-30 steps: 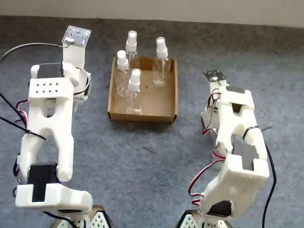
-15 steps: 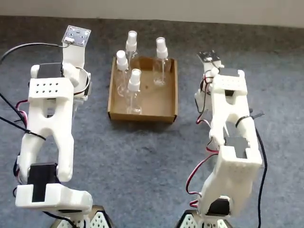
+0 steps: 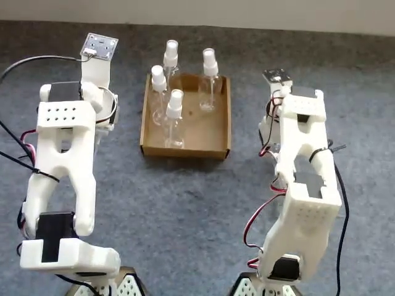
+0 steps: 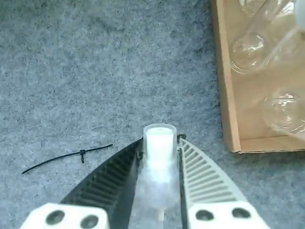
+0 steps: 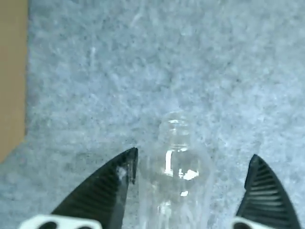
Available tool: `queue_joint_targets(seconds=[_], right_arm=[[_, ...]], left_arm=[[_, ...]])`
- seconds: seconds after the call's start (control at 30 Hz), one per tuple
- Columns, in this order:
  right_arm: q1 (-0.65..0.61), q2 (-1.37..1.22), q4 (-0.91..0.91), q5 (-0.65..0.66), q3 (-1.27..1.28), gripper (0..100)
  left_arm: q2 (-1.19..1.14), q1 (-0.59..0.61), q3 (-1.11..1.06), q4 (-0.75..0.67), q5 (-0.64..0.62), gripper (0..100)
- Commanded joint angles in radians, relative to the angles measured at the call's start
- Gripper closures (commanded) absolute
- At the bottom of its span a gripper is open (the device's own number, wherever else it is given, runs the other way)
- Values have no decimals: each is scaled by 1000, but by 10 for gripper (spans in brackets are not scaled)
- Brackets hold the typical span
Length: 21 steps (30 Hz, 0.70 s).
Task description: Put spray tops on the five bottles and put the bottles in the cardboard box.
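Note:
My left gripper (image 4: 160, 141) is shut on a white spray top (image 4: 158, 152), held over the carpet just beside the cardboard box (image 4: 223, 86). My right gripper (image 5: 193, 155) is open around a clear bottle (image 5: 177, 164) with a bare neck; the bottle stands on the carpet between the fingers (image 5: 116, 179), nearer one of them. In the high view the box (image 3: 219, 132) lies between the two arms, with several capped bottles (image 3: 174, 117) standing upright in it or at its back edge. The left arm (image 3: 65, 142) is left of the box and the right arm (image 3: 302, 154) is right of it.
A black cable tie (image 4: 66, 155) lies on the grey carpet (image 3: 185, 203) near the left gripper. Red and black wires (image 3: 262, 216) hang along the right arm. Open carpet stretches in front of the box between the arms.
The right arm has straightened and stretched forward beside the box, then shifted slightly right. The left arm and the bottles in the box have not moved.

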<state>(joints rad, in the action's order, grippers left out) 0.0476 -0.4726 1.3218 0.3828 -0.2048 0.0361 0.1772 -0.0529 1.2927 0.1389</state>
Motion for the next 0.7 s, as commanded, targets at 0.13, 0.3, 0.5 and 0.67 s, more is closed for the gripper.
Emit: queue_joint_targets(seconds=[0.13,0.3,0.5,0.67], right_arm=[[13,12,-10,17,-45,701],[16,12,-10,17,-44,824],[18,18,-1,17,-51,906],[28,62,48,15,-101,933]], left_arm=[[41,-13,7,-2,-6,944],[41,-13,7,0,-6,944],[42,-13,7,2,-8,944],[50,-13,16,5,-9,944]])
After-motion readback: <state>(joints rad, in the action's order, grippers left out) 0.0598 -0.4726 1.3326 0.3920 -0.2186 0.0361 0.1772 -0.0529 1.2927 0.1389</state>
